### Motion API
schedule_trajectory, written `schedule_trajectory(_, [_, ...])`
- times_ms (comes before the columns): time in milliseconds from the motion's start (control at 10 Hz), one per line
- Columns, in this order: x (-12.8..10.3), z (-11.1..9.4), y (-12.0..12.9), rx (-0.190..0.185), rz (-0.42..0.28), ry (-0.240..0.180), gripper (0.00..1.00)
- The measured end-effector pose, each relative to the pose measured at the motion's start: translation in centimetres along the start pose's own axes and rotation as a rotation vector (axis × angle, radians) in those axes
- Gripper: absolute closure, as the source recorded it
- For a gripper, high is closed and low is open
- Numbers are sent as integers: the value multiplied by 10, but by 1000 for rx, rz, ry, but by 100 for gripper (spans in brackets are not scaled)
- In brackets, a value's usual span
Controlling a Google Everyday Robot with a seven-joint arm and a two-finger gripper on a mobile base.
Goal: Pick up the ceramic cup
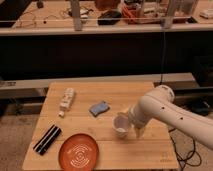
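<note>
From my remote console, the gripper (131,126) hung open above the ceramic cup (121,125) on the wooden table (150,150). The cup appeared tilted, just right of the orange plate (78,152) and below the blue sponge (99,108). I judged the reach still under way and the lift clear of the table yet to come — a white bottle (66,100) and black case (47,139) lay well left of the cup.
</note>
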Motion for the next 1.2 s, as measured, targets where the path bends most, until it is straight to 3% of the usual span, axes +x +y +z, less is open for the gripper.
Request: schedule_trajectory(1200, [2,18,11,-46,-103,-12,20])
